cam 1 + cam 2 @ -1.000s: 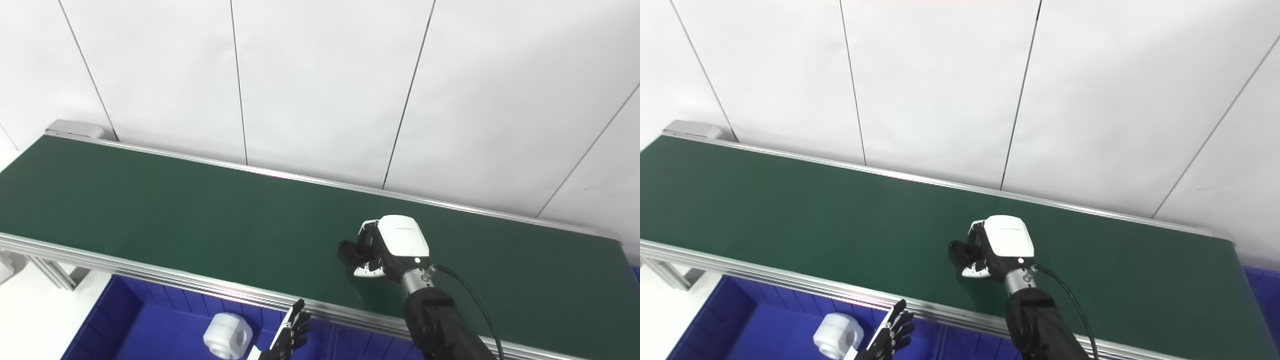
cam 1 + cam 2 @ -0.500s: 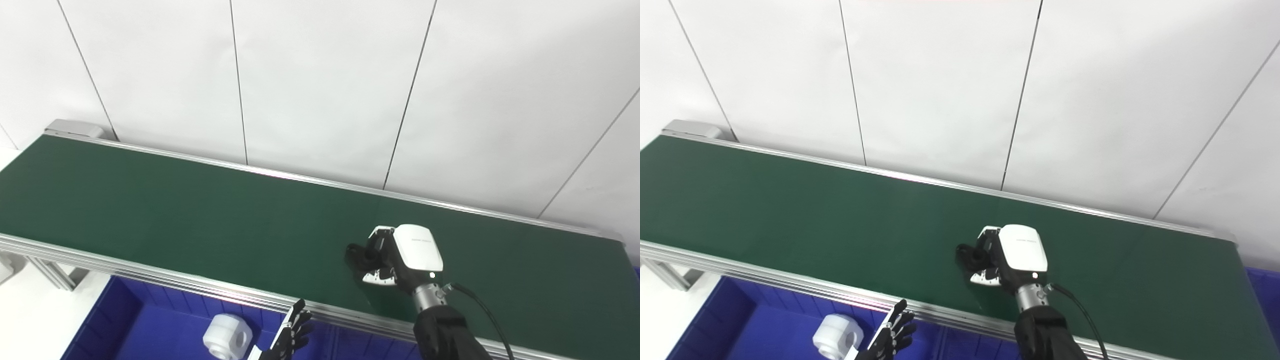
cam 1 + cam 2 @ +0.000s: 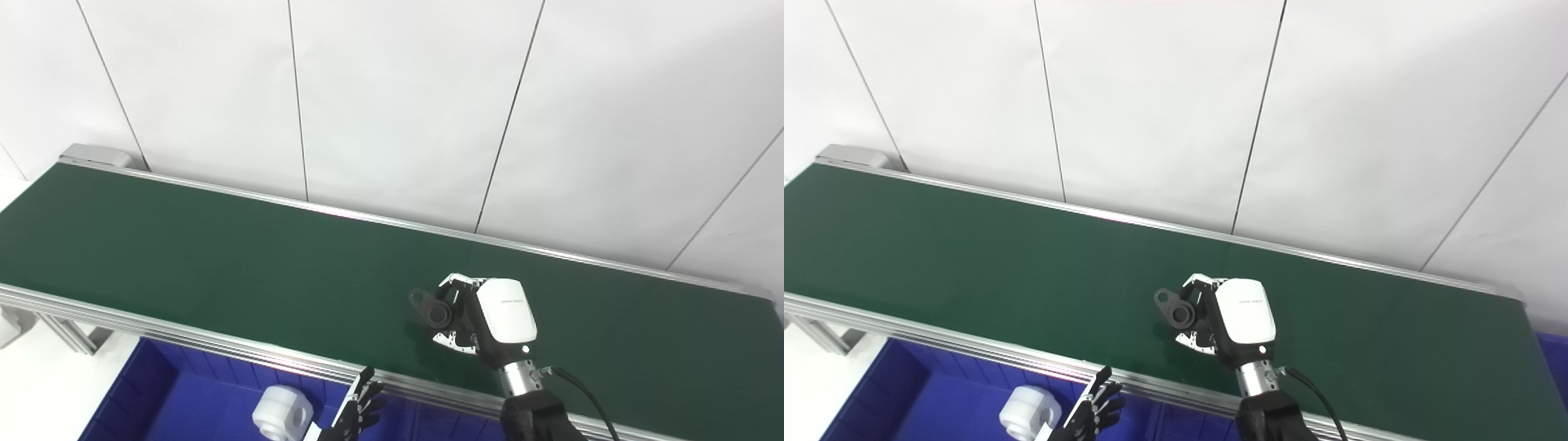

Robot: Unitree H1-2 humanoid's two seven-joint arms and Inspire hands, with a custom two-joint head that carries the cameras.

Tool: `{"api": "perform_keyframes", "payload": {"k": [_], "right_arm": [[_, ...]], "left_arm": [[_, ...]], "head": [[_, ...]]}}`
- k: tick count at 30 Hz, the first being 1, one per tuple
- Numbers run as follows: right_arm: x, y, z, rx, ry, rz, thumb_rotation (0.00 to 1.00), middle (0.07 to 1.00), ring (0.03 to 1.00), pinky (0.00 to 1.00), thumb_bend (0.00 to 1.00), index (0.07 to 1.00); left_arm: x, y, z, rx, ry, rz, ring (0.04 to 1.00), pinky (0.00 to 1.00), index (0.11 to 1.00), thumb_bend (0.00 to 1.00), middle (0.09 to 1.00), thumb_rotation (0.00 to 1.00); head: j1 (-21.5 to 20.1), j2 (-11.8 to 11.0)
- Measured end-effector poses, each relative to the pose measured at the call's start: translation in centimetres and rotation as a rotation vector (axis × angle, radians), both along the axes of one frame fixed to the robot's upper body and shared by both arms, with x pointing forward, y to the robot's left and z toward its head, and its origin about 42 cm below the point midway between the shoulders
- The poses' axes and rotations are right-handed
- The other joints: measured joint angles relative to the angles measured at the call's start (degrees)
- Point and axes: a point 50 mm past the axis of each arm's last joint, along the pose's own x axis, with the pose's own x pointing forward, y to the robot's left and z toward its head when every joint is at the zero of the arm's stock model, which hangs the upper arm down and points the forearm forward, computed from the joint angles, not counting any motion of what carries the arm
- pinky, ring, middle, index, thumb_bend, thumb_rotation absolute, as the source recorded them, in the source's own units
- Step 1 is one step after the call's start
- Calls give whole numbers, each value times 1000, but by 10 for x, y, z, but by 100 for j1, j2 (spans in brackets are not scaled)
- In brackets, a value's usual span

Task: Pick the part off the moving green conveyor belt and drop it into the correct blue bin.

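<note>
Now lifted clear of the belt (image 3: 184, 245): black part (image 3: 430, 310) pinched in right hand (image 3: 484, 318), turned outward. Pick done; carry to bin (image 3: 159, 398) next. Left hand (image 3: 358, 409) idle, fingers spread.

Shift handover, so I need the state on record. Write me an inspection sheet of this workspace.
Surface: green conveyor belt, bare apart from the right hand's area.
Job's things: black part, held in the right hand and seemingly lifted off the belt; blue bin below the belt's near edge.
Clutter: white part lying in the blue bin.
Hands: right shut on the black part; left hand low by the bin, fingers spread, holding nothing.
Cables: black cable at the right wrist.
Surroundings: white panelled wall; aluminium frame rail.
</note>
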Motion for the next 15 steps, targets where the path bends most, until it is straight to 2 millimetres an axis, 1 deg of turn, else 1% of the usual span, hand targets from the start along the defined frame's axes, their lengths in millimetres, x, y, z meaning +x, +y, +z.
{"api": "perform_keyframes", "payload": {"k": [7, 11, 15], "right_arm": [[-1, 0, 3, 24, -38, 17, 135, 236, 144, 100, 495, 488], [-1, 2, 7, 32, -75, 37, 136, 257, 159, 112, 494, 488], [-1, 3, 11, 30, -103, 58, 135, 250, 153, 109, 497, 487]], "left_arm": [[0, 0, 0, 2, 0, 0, 906, 881, 1000, 653, 950, 878], [0, 0, 0, 2, 0, 0, 903, 880, 1000, 650, 948, 879], [0, 0, 0, 2, 0, 0, 902, 879, 1000, 642, 948, 882]], "head": [[-9, -9], [-9, -18], [-17, -18]]}}
